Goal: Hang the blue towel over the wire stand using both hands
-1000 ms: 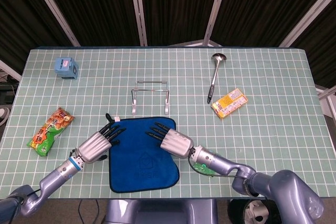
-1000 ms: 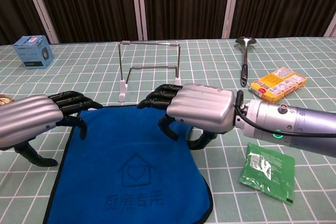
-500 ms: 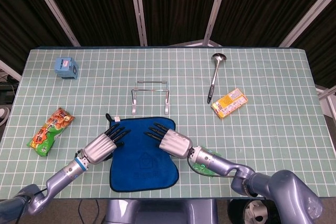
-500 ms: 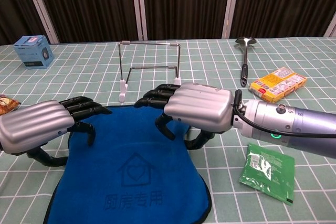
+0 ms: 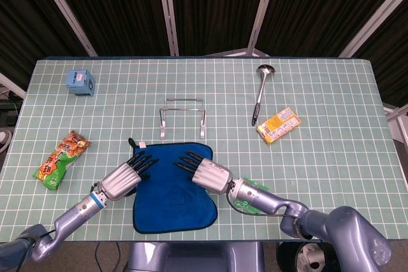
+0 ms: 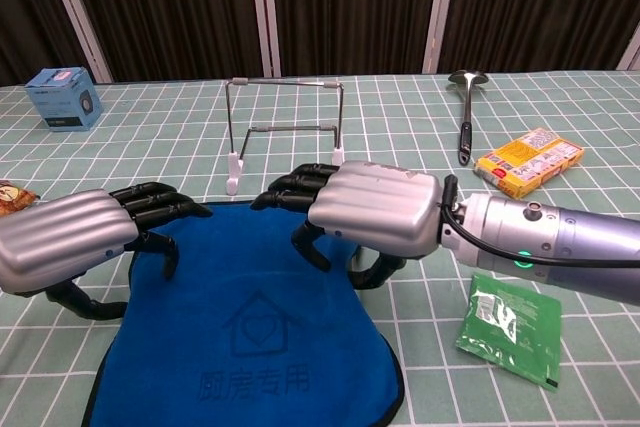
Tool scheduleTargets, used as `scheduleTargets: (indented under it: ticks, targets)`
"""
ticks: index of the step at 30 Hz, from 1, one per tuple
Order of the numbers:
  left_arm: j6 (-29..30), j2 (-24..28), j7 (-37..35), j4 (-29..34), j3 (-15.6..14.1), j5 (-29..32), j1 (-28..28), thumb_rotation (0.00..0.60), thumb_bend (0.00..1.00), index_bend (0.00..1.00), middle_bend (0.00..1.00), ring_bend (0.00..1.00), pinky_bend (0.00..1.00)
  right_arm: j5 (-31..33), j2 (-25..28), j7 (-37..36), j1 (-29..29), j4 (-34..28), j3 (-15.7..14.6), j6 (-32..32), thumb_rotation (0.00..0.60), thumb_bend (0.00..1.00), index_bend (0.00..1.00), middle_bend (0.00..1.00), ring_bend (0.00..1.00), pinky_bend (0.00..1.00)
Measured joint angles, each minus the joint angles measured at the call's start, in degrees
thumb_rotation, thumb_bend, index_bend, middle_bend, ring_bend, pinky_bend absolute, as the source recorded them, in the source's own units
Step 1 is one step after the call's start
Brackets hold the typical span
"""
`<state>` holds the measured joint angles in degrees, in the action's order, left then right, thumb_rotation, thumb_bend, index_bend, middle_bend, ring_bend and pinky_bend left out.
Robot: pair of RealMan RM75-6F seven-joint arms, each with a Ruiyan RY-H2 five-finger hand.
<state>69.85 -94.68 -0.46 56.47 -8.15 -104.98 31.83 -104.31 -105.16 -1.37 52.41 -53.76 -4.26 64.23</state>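
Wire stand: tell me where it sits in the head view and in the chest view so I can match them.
Head view: the thin metal wire stand sits at centre, just beyond the blue towel.
Chest view: it stands upright left of centre, behind the towel's far edge.
Shared landmark: the silver ladle, to its right.

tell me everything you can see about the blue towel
The blue towel is a soft, plush-looking cloth with a dark edging and rounded corners, lying flat on the green gridded table mat just in front of the wire stand. A house-and-heart outline with characters below is pressed into it. A small white tag sticks out at its far left corner. The left hand and right hand are over its left and right edges, fingers curled down toward the cloth.
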Motion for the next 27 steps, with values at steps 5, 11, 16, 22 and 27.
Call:
scheduleTargets:
  ticks: [5, 11, 16, 22, 27]
  targets:
    - [0.26, -0.03, -0.37, -0.07, -0.18, 0.15, 0.08, 0.600, 0.31, 0.45, 0.00, 0.00, 0.00, -0.06, 0.04, 0.22, 0.12, 0.03, -0.12, -0.25, 0.600, 0.41, 0.60, 0.06, 0.00, 0.08]
    - [0.52, -0.36, -0.87, -0.49, -0.30, 0.45, 0.10, 0.600, 0.35, 0.47, 0.00, 0.00, 0.00, -0.13, 0.10, 0.38, 0.24, -0.07, -0.20, -0.34, 0.600, 0.41, 0.60, 0.06, 0.00, 0.08]
    - [0.91, -0.72, -1.11, -0.63, -0.33, 0.43, 0.37, 0.600, 0.40, 0.49, 0.00, 0.00, 0.00, -0.14, 0.16, 0.54, 0.22, -0.16, -0.26, -0.32, 0.600, 0.41, 0.60, 0.06, 0.00, 0.08]
    - [1.14, -0.90, -1.10, -0.48, -0.31, 0.65, 0.52, 0.600, 0.45, 0.58, 0.00, 0.00, 0.00, -0.14, 0.13, 0.37, 0.13, -0.02, -0.32, -0.14, 0.600, 0.41, 0.60, 0.06, 0.00, 0.08]
    - [1.18, -1.21, -1.51, -0.41, -0.01, 1.39, 0.41, 0.600, 0.45, 0.71, 0.00, 0.00, 0.00, -0.16, 0.19, 0.07, 0.04, 0.08, -0.35, 0.21, 0.600, 0.42, 0.60, 0.06, 0.00, 0.09]
